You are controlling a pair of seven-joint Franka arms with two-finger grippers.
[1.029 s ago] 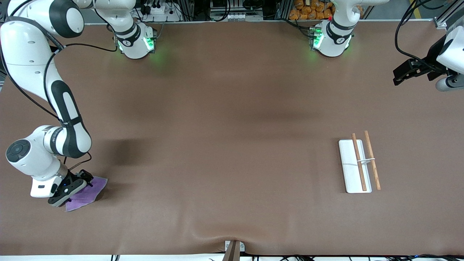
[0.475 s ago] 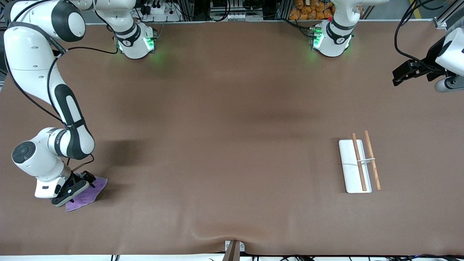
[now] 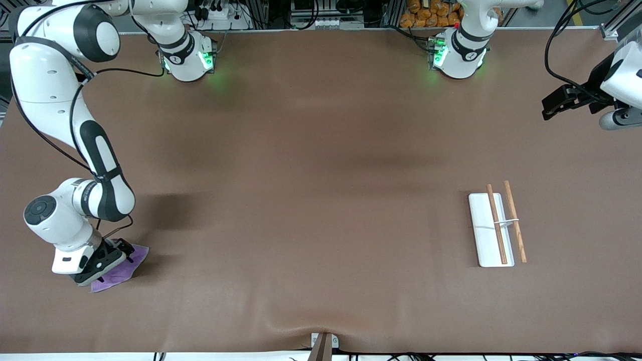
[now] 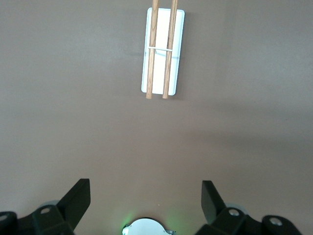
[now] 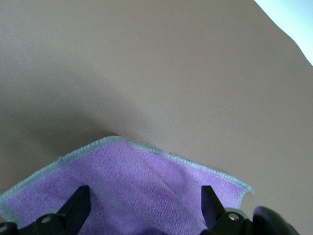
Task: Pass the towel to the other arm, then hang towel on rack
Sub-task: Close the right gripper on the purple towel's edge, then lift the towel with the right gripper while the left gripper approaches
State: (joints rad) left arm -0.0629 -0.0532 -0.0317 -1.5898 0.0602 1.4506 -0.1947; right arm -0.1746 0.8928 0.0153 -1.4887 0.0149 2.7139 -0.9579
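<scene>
The towel lies purple face up on the brown table near the right arm's end, close to the front camera. My right gripper is down over it, fingers open, and covers part of it. In the right wrist view the towel with its grey hem lies between the spread fingers of the right gripper. The rack, a white base with two brown rods, stands toward the left arm's end. My left gripper waits open and empty, up in the air at that end. The left wrist view shows the rack and the open left gripper.
The two arm bases with green lights stand along the table's edge farthest from the front camera. A small bracket sits at the edge nearest that camera. The table's pale edge shows beside the towel.
My right arm has come down a little over the towel. The towel stays on the table. My left gripper has barely moved.
</scene>
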